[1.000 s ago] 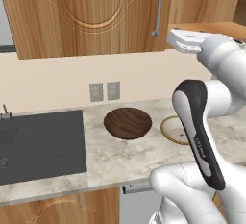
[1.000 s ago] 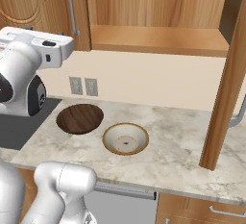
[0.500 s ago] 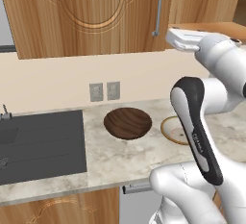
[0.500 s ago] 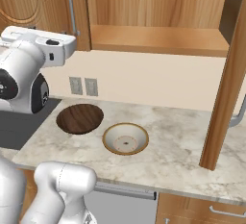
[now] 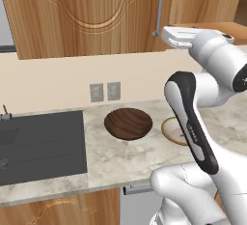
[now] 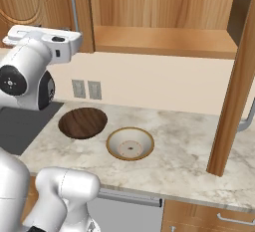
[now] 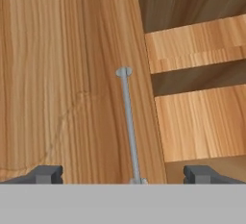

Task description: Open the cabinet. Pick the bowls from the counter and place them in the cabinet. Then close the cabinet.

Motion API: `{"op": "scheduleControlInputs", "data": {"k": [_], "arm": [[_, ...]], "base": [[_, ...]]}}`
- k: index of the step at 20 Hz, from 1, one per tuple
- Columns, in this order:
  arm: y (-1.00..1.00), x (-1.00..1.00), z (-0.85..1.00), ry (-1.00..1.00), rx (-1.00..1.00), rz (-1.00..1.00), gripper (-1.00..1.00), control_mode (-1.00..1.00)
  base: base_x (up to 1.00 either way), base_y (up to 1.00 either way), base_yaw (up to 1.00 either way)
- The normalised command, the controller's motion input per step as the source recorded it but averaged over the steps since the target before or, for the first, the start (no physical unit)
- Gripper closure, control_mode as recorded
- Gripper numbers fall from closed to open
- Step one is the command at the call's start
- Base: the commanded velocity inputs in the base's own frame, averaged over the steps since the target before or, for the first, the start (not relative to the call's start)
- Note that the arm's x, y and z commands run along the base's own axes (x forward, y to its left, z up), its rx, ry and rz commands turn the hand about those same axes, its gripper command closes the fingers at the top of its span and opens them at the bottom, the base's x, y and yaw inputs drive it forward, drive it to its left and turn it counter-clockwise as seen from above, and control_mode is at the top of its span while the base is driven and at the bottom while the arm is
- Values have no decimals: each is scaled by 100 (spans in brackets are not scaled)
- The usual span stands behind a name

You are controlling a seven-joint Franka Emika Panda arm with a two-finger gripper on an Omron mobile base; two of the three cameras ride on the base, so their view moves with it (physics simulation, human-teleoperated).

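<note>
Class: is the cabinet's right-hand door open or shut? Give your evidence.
Open. The right door stands swung outward, edge-on, and the cabinet shelf interior is exposed.

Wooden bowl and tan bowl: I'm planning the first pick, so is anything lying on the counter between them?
Nothing: the right base view shows only bare counter between the wooden bowl and the tan bowl; they sit close but apart.
</note>
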Motion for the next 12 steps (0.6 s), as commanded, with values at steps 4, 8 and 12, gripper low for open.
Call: {"op": "scheduleControlInputs", "data": {"k": [4,8,12], "arm": [[1,25,-6,-6,-4,0,-100,-100],[0,28,-15,-2,0,0,-100,-100],[0,41,-21,0,0,0,-100,-100]], "base": [[0,0,0],[0,0,0],[0,0,0]]}}
